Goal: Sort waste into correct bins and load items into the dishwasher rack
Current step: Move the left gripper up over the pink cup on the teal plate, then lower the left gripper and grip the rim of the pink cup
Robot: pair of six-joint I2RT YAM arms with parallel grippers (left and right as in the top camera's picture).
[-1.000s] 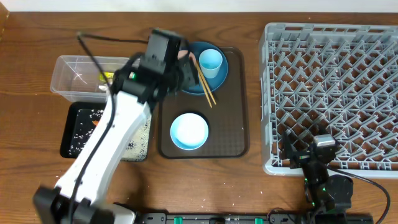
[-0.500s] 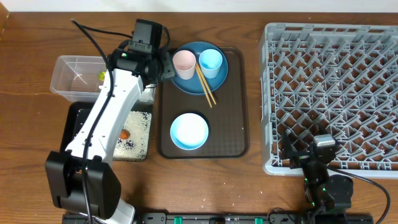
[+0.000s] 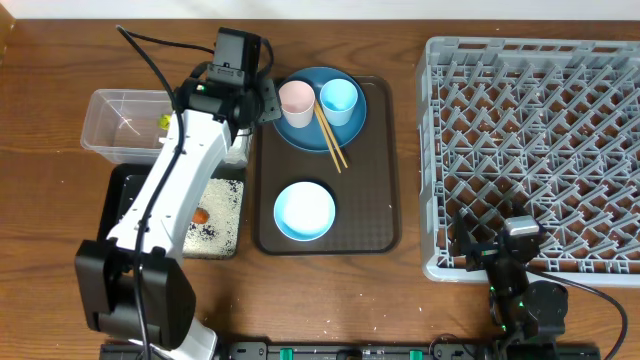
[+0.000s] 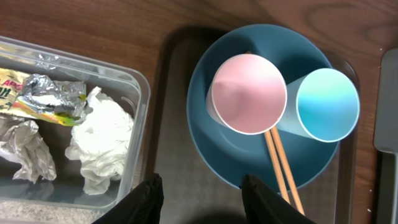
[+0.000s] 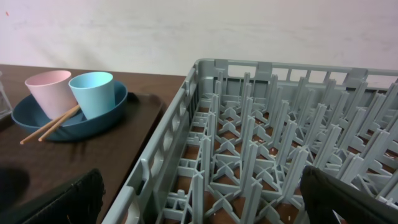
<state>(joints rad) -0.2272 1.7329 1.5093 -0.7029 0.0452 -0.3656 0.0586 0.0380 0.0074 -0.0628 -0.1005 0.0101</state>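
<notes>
- right gripper (image 5: 202,190) is nearest, low at the front edge of the dishwasher rack (image 3: 540,140), jaws spread wide, nothing in them. It sits just beside the rack wall, so a careless start could snag a peg or the rim.
- The rack is bare and every dish sits well apart from it on the brown serving tray (image 3: 378,205). Each load probably means a long carry, so a loose pinch could drop something.
- light blue bowl (image 3: 304,211) stands upright at the tray's front. Its smooth rim looks likely to slip or skid under a two-finger pinch.
- black tray (image 3: 115,200) holds the carrot (image 3: 200,215) and rice grains (image 3: 222,195). The left arm stretches right over it, so a low sweep could scatter the rice.
- left gripper (image 4: 202,193) hovers over the serving tray's edge, beside the blue plate (image 4: 224,152), jaws partly apart, gripping nothing.
- pink cup (image 4: 249,93) and light blue cup (image 4: 328,104) stand upright on the plate, close together. A finger going around the pink one could knock its neighbour over.
- chopsticks (image 4: 283,165) lie on the plate against the cups, so moving a cup or tilting the plate could roll them off.
- clear tub (image 4: 140,124) holds the paper (image 4: 102,140), wrapper (image 4: 46,102) and foil (image 4: 25,149). It sits near the wrist and could get nudged.
</notes>
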